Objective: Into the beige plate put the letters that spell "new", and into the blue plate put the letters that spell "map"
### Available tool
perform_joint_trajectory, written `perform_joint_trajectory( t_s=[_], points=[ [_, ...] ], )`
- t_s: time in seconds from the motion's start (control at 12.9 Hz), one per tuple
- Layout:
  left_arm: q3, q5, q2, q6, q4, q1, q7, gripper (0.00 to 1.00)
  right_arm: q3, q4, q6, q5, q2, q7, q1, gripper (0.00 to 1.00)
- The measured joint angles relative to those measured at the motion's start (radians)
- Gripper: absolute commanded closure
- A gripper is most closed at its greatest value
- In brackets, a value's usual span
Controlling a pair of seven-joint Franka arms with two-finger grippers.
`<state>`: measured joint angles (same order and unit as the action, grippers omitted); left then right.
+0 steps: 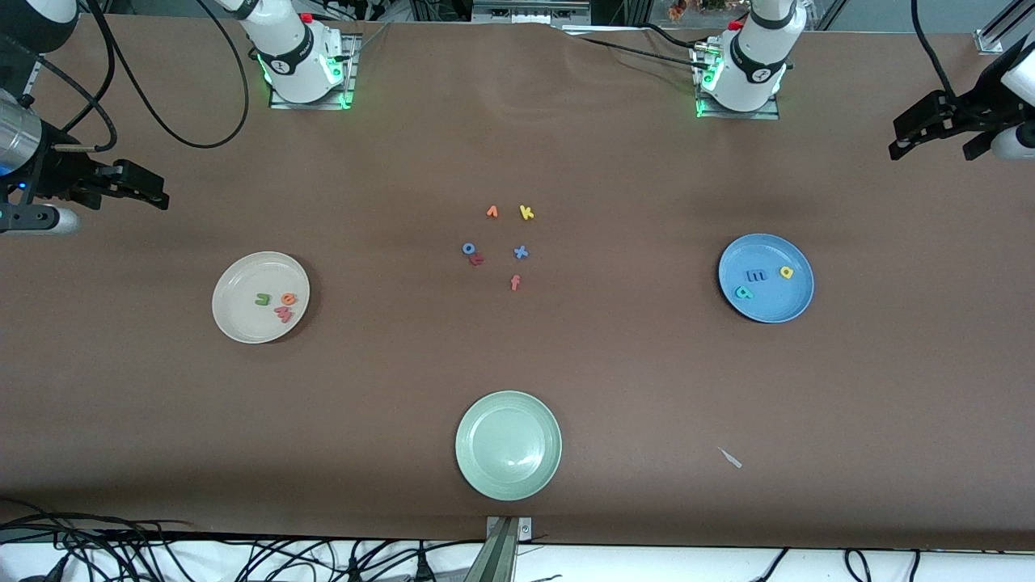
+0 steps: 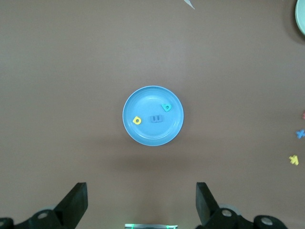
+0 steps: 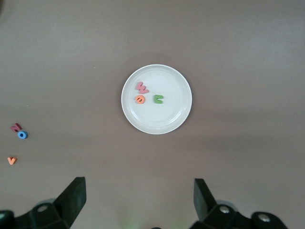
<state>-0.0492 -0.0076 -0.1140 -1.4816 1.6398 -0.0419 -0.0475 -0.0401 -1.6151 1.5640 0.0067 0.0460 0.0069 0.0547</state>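
- Left wrist view: the left gripper (image 2: 142, 210) hangs with fingers spread wide and nothing between them, over bare table at the left arm's end.
- Right gripper (image 3: 138, 207) likewise gapes unladen — over the right arm's end.
- Blue plate (image 1: 788, 303) holds the blue "m" (image 1: 756, 275), teal letter (image 1: 743, 293) and yellow letter (image 1: 786, 272).
- Beige plate (image 1: 238, 323) holds the green "n" (image 1: 262, 299), orange "e" (image 1: 288, 299) and pinkish-red "w" (image 1: 283, 314) — "e" and "w" touching.
- Pale green plate (image 1: 485, 473) lies nearest the front camera.

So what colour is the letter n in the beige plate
Green. The n lies in the beige plate, clearest in the right wrist view.
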Motion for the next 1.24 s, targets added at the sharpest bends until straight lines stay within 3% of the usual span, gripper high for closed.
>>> perform_joint_trajectory(
  t_s=[0.46, 1.24],
  points=[
    [-0.001, 0.0, 0.103, 0.012, -0.113, 0.005, -0.023, 0.0, 0.0, -0.001, 0.001, 0.0, 0.0, 0.0, 0.0, 0.0],
    [0.005, 0.0, 0.112, 0.061, -0.127, 0.0, -0.025, 0.0, 0.007, -0.001, 0.004, 0.0, 0.0, 0.0, 0.001, 0.0]
  ],
)
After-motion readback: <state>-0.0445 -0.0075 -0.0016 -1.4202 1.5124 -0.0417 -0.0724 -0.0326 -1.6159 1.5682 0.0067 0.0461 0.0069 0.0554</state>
